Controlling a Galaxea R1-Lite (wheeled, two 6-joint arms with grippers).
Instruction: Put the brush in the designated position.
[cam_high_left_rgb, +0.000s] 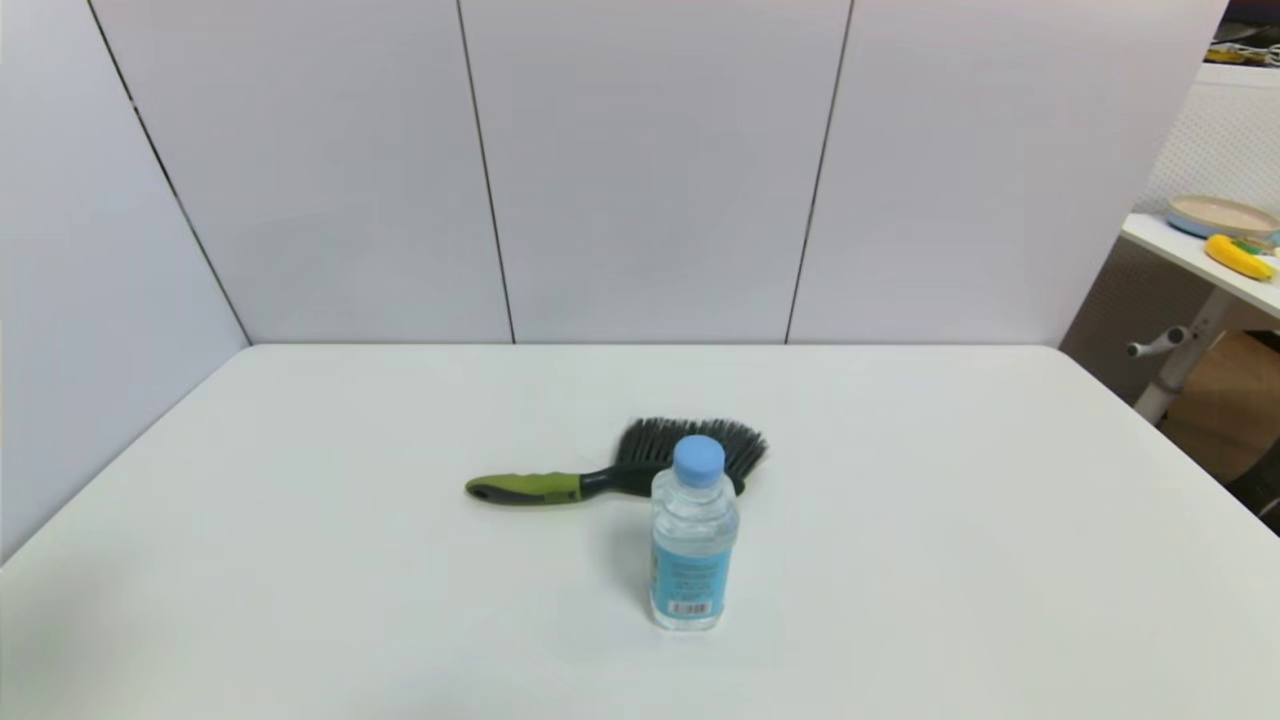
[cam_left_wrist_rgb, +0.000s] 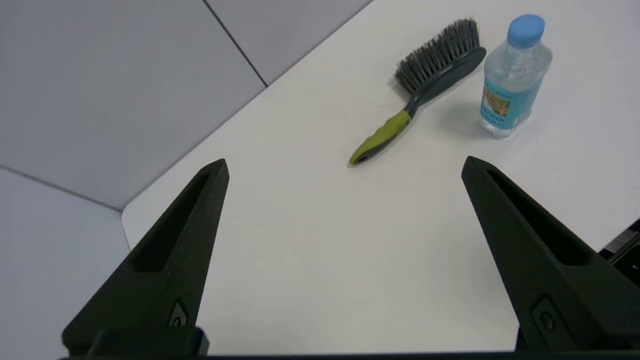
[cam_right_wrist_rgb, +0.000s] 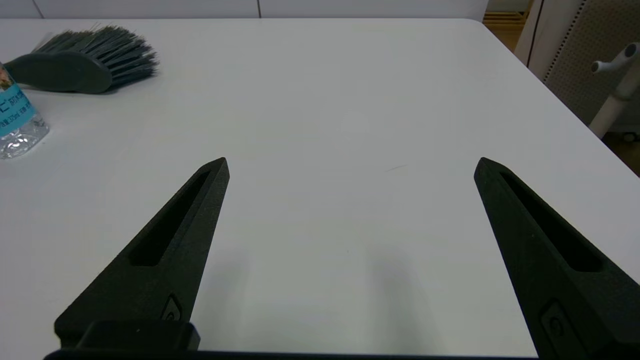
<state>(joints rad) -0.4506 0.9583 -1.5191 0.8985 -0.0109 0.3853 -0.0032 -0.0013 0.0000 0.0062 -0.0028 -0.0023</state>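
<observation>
Nearest me, the left gripper (cam_left_wrist_rgb: 345, 167) and right gripper (cam_right_wrist_rgb: 350, 167) hover spread wide over the white table (cam_high_left_rgb: 300, 560), then a clear blue-capped plastic bottle (cam_high_left_rgb: 692, 540) stands upright, the long green-handled, dark-bristled brush (cam_high_left_rgb: 610, 478) lying flat just behind.

Long black tapering slotted fingers (cam_left_wrist_rgb: 165, 250)

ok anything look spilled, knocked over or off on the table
Nothing stands out. The brush lies flat on the white table, the capped bottle stands upright just in front of its head, no spill shows. Left gripper and right gripper are open, clear of both.
</observation>
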